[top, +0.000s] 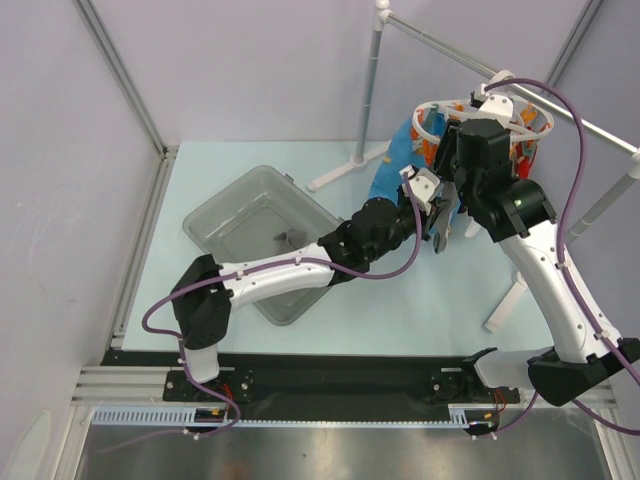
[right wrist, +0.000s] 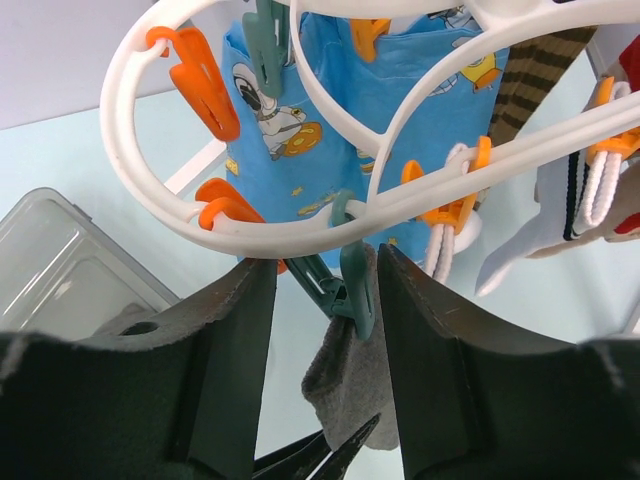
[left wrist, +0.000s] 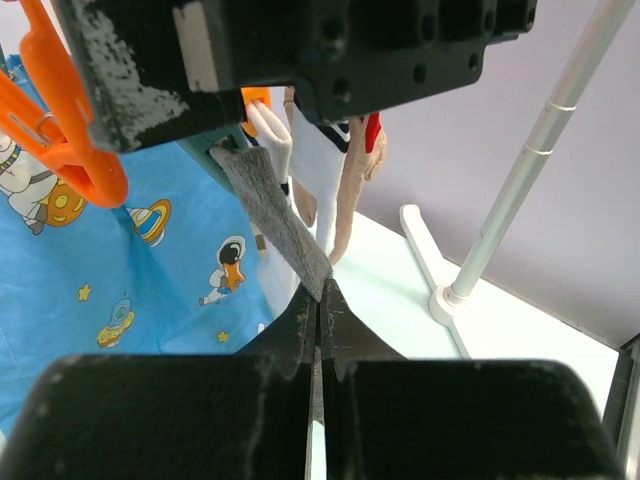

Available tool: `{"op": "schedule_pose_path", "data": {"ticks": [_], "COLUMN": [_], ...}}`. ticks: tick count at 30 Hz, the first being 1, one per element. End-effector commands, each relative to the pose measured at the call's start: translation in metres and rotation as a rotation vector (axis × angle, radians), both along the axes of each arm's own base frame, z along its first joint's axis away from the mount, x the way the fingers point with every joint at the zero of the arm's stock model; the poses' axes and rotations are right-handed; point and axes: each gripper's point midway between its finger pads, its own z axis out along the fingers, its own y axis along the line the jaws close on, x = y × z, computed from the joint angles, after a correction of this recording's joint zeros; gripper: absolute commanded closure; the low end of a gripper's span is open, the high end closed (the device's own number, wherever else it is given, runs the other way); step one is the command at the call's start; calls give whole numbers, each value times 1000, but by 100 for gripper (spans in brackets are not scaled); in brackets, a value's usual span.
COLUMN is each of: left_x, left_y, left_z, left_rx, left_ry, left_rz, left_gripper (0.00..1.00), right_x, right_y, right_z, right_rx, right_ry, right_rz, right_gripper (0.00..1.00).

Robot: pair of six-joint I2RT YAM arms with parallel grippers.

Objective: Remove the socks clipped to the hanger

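The white oval hanger (top: 437, 107) hangs from the rail at the back right; in the right wrist view its ring (right wrist: 200, 225) carries orange clips. A grey sock (right wrist: 350, 390) hangs from a teal clip (right wrist: 352, 290). My right gripper (right wrist: 325, 270) is open, one finger on each side of that clip, not touching it. My left gripper (left wrist: 320, 300) is shut on the grey sock's (left wrist: 275, 215) middle. A blue printed cloth (right wrist: 340, 110), a brown striped sock (right wrist: 530, 80) and a white sock (right wrist: 530, 225) stay clipped. Both grippers, left (top: 440, 225) and right (top: 462, 170), sit under the hanger.
A clear grey bin (top: 200, 215) stands on the table to the left, under my left arm. The silver stand's pole (top: 368, 90) and white feet (top: 335, 172) are at the back. Another pole (left wrist: 510, 190) and foot lie right of the sock.
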Motion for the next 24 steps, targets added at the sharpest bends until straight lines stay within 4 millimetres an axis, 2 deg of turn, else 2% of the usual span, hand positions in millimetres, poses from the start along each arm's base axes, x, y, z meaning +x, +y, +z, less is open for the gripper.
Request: {"op": "schedule_pose_path", "data": {"ticks": [1,12,15,18,19,20,23,24], "left_x": [-6,-9,-10,-9,-9,-9,-6,-6], "left_y": [8,6,6,6,6,5,11,12], "left_z": [42,44,45,41,39,37,31,24], "left_rx": [-73,-70,-70,-64,-56,-52,-44,-34], "left_ry": [-59,-62,-63,-57,-54,-50,-35,-26], "left_rz": [9,10,11,14,17,17,37,42], "left_gripper": [100,100,100,100,100,100,100,100], "right_x": [5,10,11,10,10,9,6,5], "right_y": [-7,-9,-9,-9,-9,-7,-5,-4], "right_z": [10,0,0,2,2,3,2,1], "right_rx": [-10,-33,-36,-36,-36,-32,-24,-21], "right_ry": [-44,-31,-39,-46,-49,-51,-54,-54], "right_rz": [-36,-52,-55,-52,-49,-37,-20,-11], "right_gripper": [50,52,60,80,92,97,100,100]}}
